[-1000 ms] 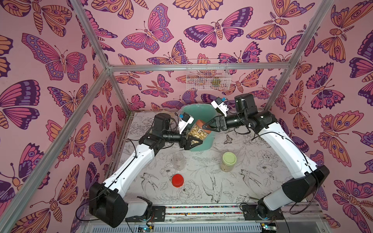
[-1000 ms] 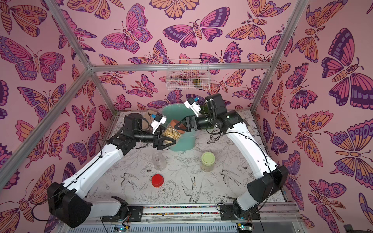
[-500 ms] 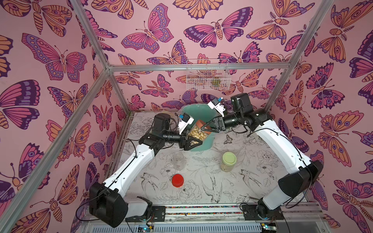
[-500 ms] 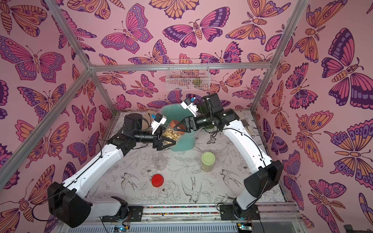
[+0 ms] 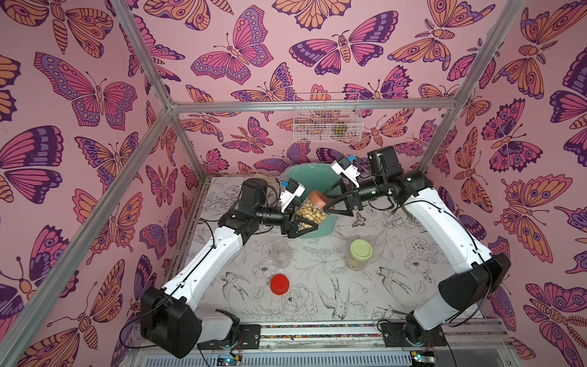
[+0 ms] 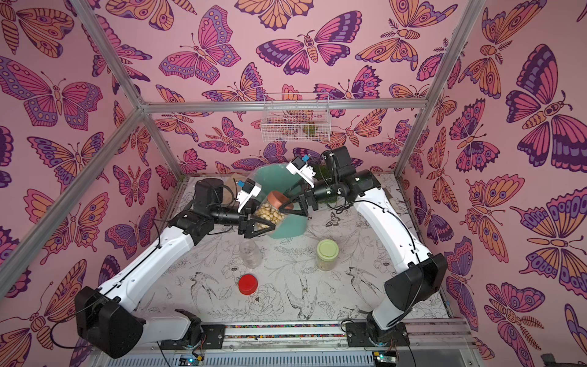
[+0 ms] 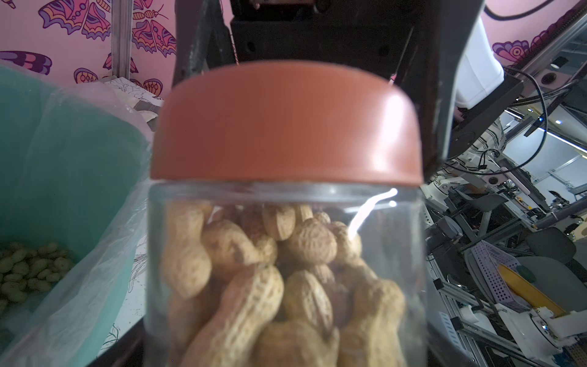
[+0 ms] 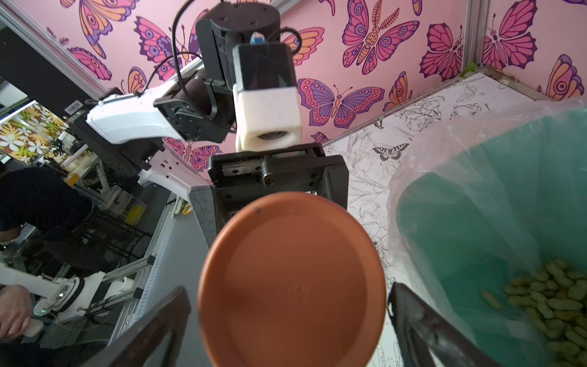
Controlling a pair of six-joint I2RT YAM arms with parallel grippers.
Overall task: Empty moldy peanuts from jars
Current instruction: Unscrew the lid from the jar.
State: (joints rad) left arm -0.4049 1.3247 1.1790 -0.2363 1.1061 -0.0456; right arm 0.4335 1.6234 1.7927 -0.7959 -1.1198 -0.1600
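Unscrewing step: brown lid (image 6: 277, 199) awaits a grip.
Both top views: left jaws clamp the clear jar (image 5: 309, 214) beside the teal bin (image 5: 322, 228); right jaws gape around its lid. Left wrist: ribbed pale peanuts (image 7: 254, 279) pack the glass. Right wrist: the smooth round lid sits between them; next, probably close and twist.

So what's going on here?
The left gripper holds a brown-lidded jar full of peanuts, tilted by the teal bin. The right gripper, jaws open, flanks its lid, not yet gripping. On the table stand a lidless jar by a red lid and a green-lidded jar. Peanuts already lie in the bin.
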